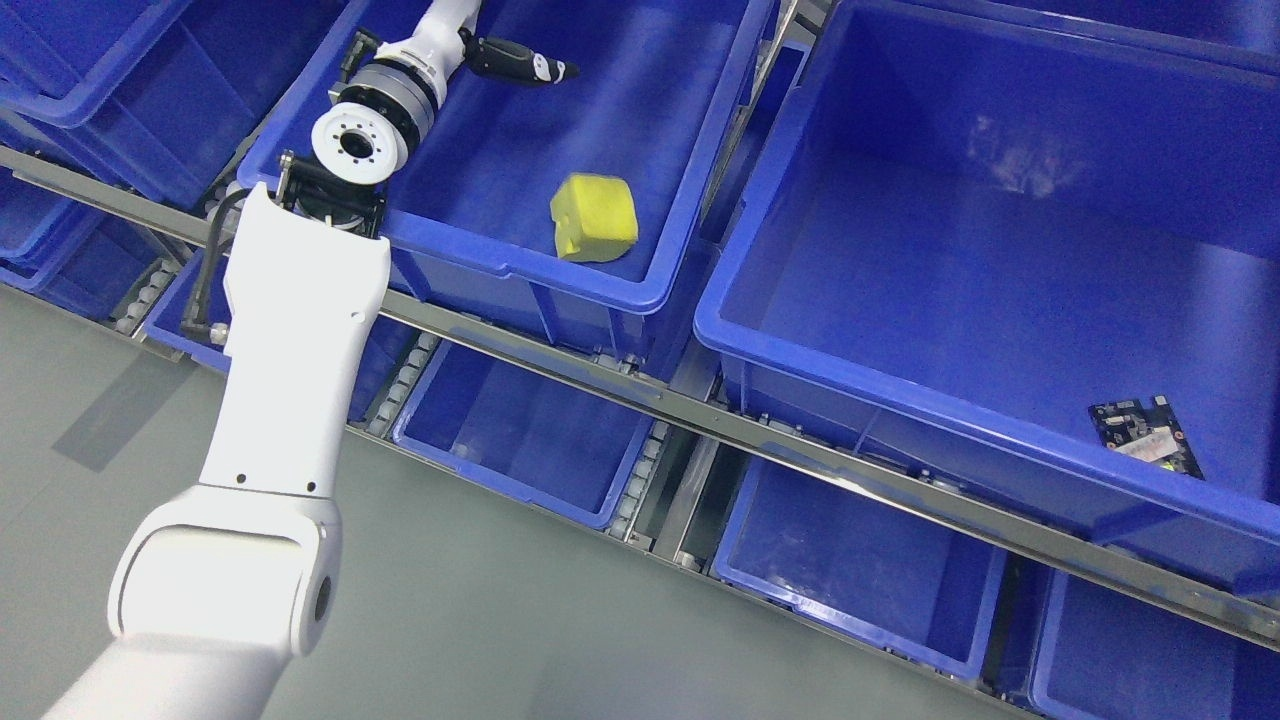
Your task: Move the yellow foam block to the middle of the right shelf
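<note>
One arm shows, the white left arm (290, 330), rising from the lower left corner and reaching up over the near rim of the left-hand blue bin (520, 265) on the middle level of the shelf. Its left hand (520, 65) hangs inside that bin near the top edge of the view, dark fingers (545, 70) stretched out toward the right and holding nothing. Below and a little to the right of the hand, well apart from it, the yellow foam block (594, 217) lies on the bin's floor close to the front right corner, near the front wall. Right of that bin, past a narrow gap, stands a larger blue bin (900, 400) on the same level; a small dark circuit board (1146, 436) lies flat in its near right part. Under both bins runs a grey metal rail (700, 410), and lower blue bins (520, 440) sit beneath it above the grey floor (500, 620).
</note>
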Robot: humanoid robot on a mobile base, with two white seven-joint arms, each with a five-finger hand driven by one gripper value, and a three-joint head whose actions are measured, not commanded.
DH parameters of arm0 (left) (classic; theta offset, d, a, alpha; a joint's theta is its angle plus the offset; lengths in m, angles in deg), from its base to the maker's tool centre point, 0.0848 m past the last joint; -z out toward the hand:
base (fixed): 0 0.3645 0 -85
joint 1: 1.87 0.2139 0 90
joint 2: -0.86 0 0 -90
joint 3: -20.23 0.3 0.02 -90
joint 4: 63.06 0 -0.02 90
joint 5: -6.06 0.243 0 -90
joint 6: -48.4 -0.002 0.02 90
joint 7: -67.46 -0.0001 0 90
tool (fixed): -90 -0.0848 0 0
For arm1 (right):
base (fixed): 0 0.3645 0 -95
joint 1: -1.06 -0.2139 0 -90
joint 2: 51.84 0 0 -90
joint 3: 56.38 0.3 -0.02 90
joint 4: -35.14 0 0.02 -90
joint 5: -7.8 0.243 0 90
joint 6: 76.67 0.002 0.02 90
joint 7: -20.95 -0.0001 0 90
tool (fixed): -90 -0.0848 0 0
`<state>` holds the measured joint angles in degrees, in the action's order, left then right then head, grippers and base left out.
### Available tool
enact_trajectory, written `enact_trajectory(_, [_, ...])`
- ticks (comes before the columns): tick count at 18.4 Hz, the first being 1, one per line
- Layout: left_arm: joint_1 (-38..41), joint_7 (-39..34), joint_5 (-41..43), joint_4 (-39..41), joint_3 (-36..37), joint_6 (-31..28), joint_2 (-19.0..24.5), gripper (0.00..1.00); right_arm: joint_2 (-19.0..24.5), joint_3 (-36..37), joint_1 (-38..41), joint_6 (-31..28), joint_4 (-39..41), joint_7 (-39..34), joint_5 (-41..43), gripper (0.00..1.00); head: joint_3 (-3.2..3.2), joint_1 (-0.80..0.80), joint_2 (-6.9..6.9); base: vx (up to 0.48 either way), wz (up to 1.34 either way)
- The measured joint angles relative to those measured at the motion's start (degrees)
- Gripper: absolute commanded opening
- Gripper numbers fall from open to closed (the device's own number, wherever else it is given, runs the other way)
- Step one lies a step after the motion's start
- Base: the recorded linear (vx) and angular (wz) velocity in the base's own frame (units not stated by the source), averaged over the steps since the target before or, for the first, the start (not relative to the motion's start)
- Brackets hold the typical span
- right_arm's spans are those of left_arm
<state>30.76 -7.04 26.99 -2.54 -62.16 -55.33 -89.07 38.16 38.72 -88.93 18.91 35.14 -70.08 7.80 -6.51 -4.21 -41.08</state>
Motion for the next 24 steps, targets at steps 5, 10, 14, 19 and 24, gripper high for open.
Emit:
enact_trajectory(5, [-1.84, -12.74, -15.86, 1.04, -1.69, -3.42, -0.02, 1.00, 0.00, 0.00, 0.00, 0.00, 0.00, 0.00, 0.00, 1.00, 0.00, 0.00, 0.00, 0.000, 0.00])
enact_trajectory(10, [-2.14, -20.37, -31.15, 4.51, -2.79, -4.08, -0.04, 1.00, 0.00, 0.00, 0.00, 0.00, 0.00, 0.00, 0.00, 1.00, 0.00, 0.00, 0.00, 0.000, 0.00])
enact_trajectory(14, [1.14, -16.24, -37.19, 10.34, -2.97, -4.35, -0.05, 1.00, 0.00, 0.00, 0.00, 0.00, 0.00, 0.00, 0.00, 1.00, 0.00, 0.00, 0.00, -0.011, 0.01])
enact_trajectory(19, [10.17, -4.34, -41.05, 21.28, -4.98, -4.27, 1.63, 1.00, 0.00, 0.00, 0.00, 0.00, 0.00, 0.01, 0.00, 1.00, 0.00, 0.00, 0.00, -0.074, 0.09])
enact_trajectory(24, [17.52, 7.37, -41.98, 27.40, -9.81, -3.73, 4.44, 1.00, 0.00, 0.00, 0.01, 0.00, 0.00, 0.01, 0.00, 1.00, 0.00, 0.00, 0.00, -0.108, 0.13])
